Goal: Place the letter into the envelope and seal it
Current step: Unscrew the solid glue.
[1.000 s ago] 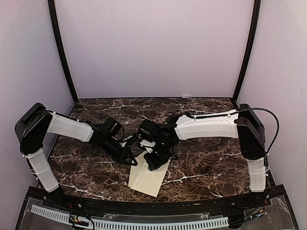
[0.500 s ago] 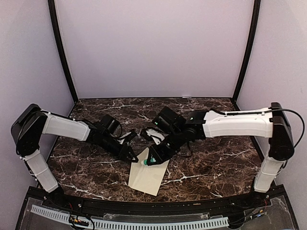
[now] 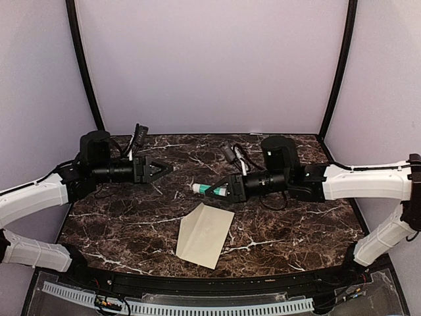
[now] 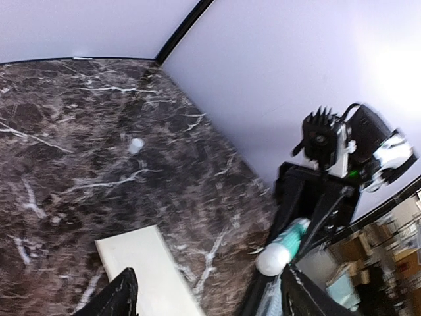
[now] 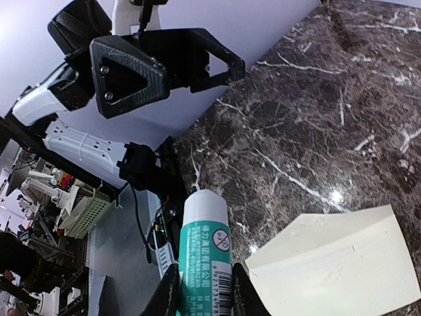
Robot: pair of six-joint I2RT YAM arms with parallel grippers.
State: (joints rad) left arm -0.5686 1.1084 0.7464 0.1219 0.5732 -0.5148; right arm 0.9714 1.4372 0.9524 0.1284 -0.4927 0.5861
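Note:
The cream envelope (image 3: 205, 234) lies flat on the dark marble table (image 3: 296, 224), toward the front centre; it also shows as the envelope (image 4: 141, 263) and the envelope (image 5: 335, 270) in the wrist views. The letter is not in view. My right gripper (image 3: 227, 189) hovers behind and above the envelope, pointing left, shut on a green-and-white glue stick (image 3: 207, 189) whose white cap sticks out past the jaws. The right wrist view shows that gripper (image 5: 204, 283) clamped on the glue stick (image 5: 204, 230). My left gripper (image 3: 164, 168) is raised at the back left, pointing right, open and holding nothing.
Pale walls with black corner posts (image 3: 84, 72) close in the table at the back and sides. The two grippers face each other above the table's middle, a short gap apart. The glue stick (image 4: 283, 247) also shows in the left wrist view.
Both arms have lifted off the envelope and drawn apart toward the back. The left gripper has opened. The right gripper has carried the glue stick up and away from the envelope.

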